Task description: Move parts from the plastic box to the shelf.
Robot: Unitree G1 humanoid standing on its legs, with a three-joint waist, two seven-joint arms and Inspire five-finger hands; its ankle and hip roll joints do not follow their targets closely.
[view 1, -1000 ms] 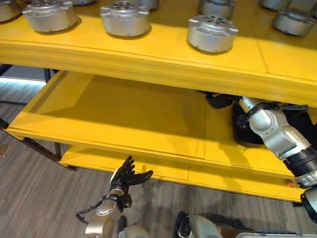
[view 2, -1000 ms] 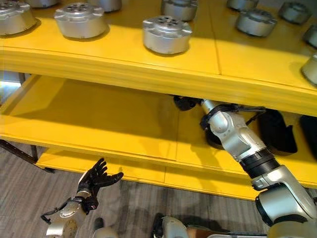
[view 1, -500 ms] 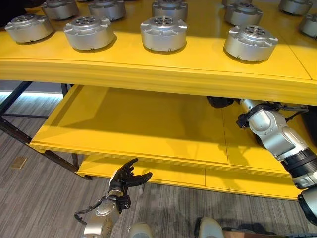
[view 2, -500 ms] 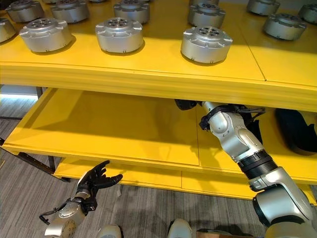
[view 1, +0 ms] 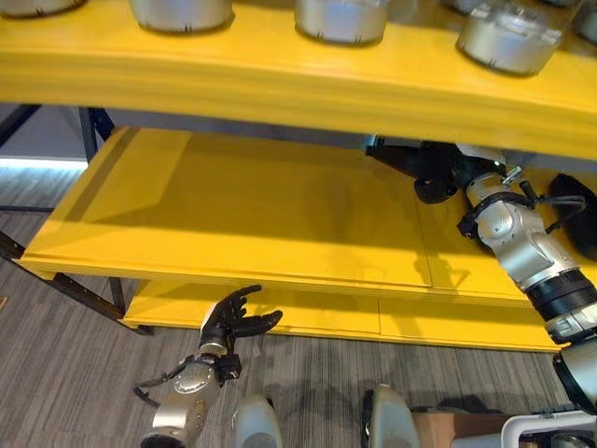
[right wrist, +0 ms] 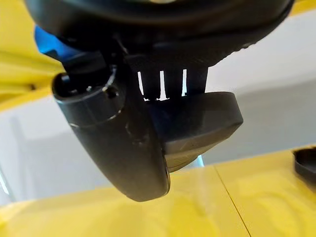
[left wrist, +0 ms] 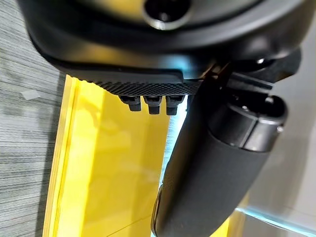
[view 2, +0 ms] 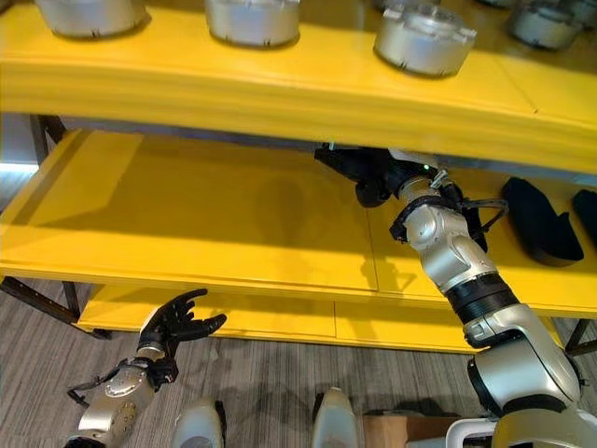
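Note:
Several round silver parts (view 1: 508,33) stand on the yellow top shelf (view 1: 280,79). My right hand (view 1: 410,163) reaches in over the middle shelf (view 1: 242,215), just under the top shelf's front edge. Its fingers are closed on a black object. The right wrist view shows its thumb (right wrist: 128,143) above bare yellow board. My left hand (view 1: 229,322) hangs low over the floor in front of the bottom shelf (view 1: 308,313), open with relaxed fingers and empty.
Two flat black objects (view 2: 536,219) lie at the right end of the middle shelf, close behind my right forearm. The shelf's black frame legs (view 1: 65,285) stand at the left. Grey wood-look floor (view 1: 65,373) spreads in front.
The whole picture has shifted, so the camera moved lower and closer. More of my right hand now shows from under the top shelf's edge. My left hand has kept its pose.

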